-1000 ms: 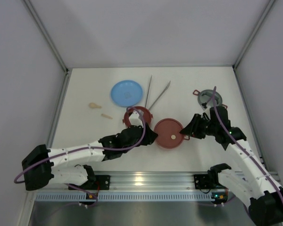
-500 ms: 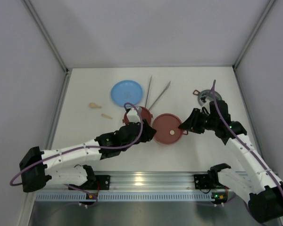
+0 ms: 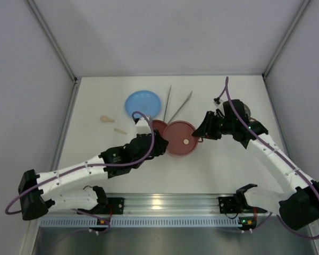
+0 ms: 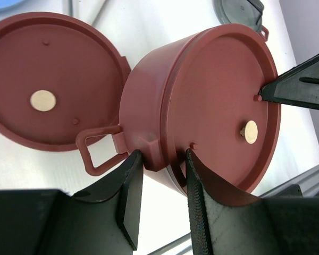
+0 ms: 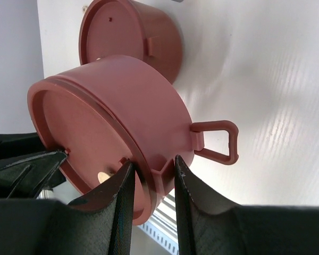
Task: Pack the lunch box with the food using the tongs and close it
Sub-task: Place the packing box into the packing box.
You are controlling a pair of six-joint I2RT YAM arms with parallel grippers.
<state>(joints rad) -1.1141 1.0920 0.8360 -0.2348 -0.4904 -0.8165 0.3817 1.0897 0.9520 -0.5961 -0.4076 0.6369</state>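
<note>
One dusty-red lunch box bowl with its flat maroon lid on is held between both grippers, and its left edge overlaps the second lidded bowl. My left gripper is shut on a tab at the held bowl's rim, my right gripper on the opposite rim tab. The second bowl stands on the table just beyond. The silver tongs lie behind the bowls. The grey top lid lies at the right. No food shows; both bowls are covered.
A light-blue plate lies at the back left beside the tongs. Two small pale items rest left of the bowls. White walls enclose the table on three sides; the arm rail runs along the near edge.
Both arms have carried the lidded bowl away from the near edge and leftward, from beside the second bowl to partly over it. Both grips are unchanged.
</note>
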